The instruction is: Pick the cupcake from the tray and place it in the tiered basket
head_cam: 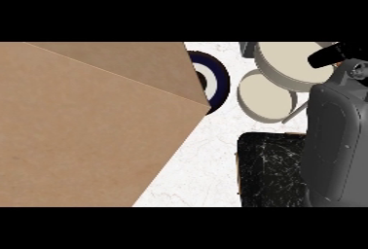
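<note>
Far off to the left of the right hand [332, 55], a huge brown board [86, 126] fills more than half the view and hides most of a round plate with a dark blue rim [220, 80]. Below the hand, its big grey arm [338, 146] reaches up the right side. Under that arm lies the dark tray [269, 170], and the arm covers its right part. Just beside the hand, to its left and a bit lower, sits the tiered basket [287, 63], with one pale round tier up high and a smaller one lower down. The hand is right over the edge of the top tier. I cannot see the cupcake anywhere; I guess it may be inside the hand. I cannot tell if the hand is spread or curled. The other hand does not show.
</note>
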Motion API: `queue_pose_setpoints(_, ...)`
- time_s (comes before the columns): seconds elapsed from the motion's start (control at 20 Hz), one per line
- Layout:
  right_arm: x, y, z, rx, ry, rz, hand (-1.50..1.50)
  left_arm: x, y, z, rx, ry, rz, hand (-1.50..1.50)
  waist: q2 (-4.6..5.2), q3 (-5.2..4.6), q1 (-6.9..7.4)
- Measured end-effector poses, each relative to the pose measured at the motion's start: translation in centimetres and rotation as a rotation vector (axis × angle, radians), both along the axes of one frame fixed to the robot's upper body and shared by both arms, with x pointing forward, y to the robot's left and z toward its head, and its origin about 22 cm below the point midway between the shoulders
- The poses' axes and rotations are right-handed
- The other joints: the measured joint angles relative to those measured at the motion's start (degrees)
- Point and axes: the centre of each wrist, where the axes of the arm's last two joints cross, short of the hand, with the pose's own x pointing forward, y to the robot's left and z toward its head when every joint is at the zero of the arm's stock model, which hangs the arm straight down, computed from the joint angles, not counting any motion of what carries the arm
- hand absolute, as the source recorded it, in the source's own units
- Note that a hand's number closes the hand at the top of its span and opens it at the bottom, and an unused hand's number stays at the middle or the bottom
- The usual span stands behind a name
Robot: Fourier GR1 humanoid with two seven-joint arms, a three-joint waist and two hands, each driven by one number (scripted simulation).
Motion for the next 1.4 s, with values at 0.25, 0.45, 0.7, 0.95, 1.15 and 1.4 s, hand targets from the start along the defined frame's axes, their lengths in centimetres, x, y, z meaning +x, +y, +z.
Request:
queue_pose_setpoints(0.25,2.9,-1.4,-1.9,0.038,0.075,-0.043,1.50,0.1,0.4,0.0,0.003,-0.007,0.004,0.00,0.11,0.00,-0.01)
queue_pose_setpoints(0.45,4.4,-2.2,-3.4,0.068,0.095,-0.059,1.50,0.4,0.4,0.0,-0.001,0.001,0.006,0.00,0.09,-0.01,-0.18)
queue_pose_setpoints(0.7,5.1,-4.3,-5.2,0.192,-0.009,-0.062,-1.50,0.3,0.2,0.0,0.002,-0.005,-0.003,0.00,0.17,0.07,0.13)
queue_pose_setpoints(0.95,5.0,-5.7,-5.8,0.310,-0.201,-0.039,-1.50,0.1,-0.1,-0.2,-0.004,-0.011,-0.001,0.00,-0.18,-0.22,0.25)
queue_pose_setpoints(1.15,4.9,-5.8,-6.2,0.344,-0.367,-0.019,-1.50,0.1,0.2,-0.1,0.000,-0.007,0.000,0.00,-0.24,-0.23,0.21)
queue_pose_setpoints(1.4,4.4,-5.5,-6.0,0.307,-0.541,-0.045,-1.50,-0.2,0.5,-0.3,0.005,0.004,0.000,0.00,-0.24,0.00,-0.34)
